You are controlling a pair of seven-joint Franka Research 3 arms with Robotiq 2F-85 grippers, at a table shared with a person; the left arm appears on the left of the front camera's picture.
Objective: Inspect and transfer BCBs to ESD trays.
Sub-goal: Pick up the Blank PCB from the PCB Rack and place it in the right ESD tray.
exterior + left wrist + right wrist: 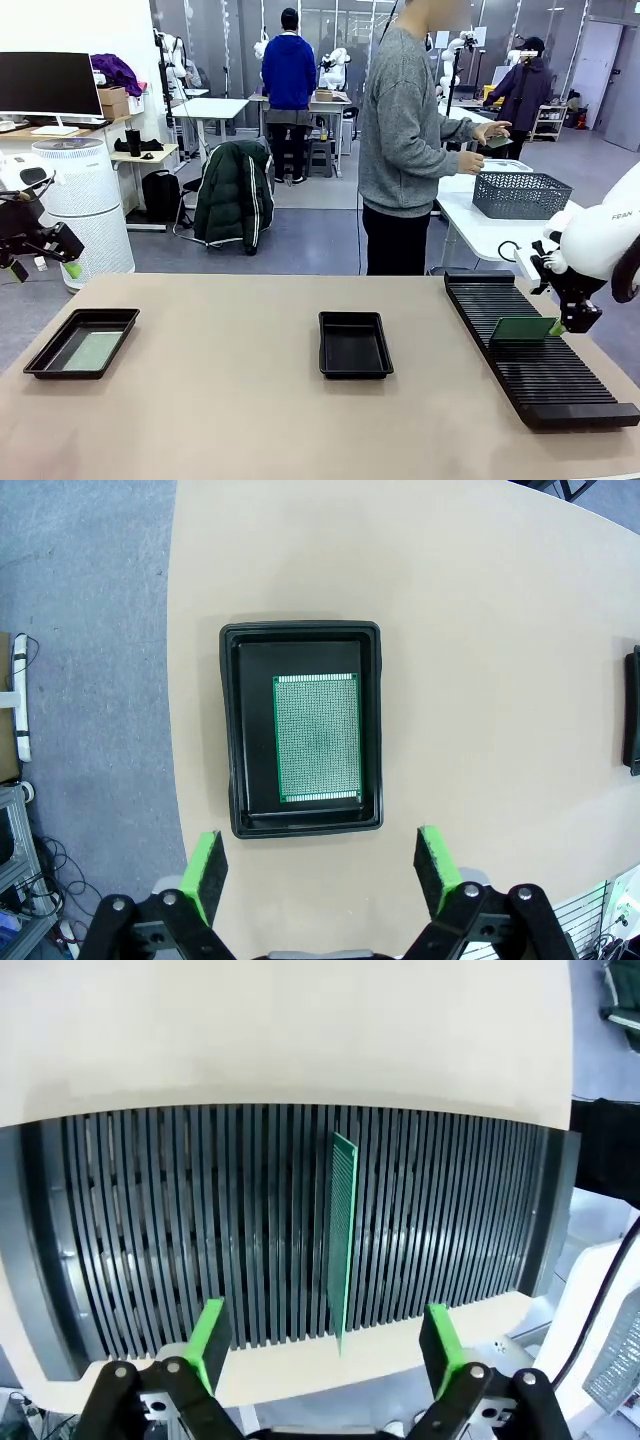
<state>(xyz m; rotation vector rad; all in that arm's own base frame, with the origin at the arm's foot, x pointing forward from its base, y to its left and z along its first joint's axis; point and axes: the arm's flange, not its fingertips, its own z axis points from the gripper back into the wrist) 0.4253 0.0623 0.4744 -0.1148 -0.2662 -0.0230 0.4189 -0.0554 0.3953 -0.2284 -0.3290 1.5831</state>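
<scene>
A black slotted rack [556,378] lies on the beige worktop's [220,420] right end. Beyond the worktop's far edge stand a grey-sweatered person [405,130] and a jacket-draped chair [234,195].

Glossy black plastic tray [229,730], perforated green board [317,738], matt table [480,630].

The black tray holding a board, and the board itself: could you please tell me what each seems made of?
The tray looks like moulded black plastic: smooth, with a faint sheen on its rounded, flared rim. The board looks like green circuit-board laminate, probably fibreglass: matte, covered in a fine regular grid of dots.
</scene>
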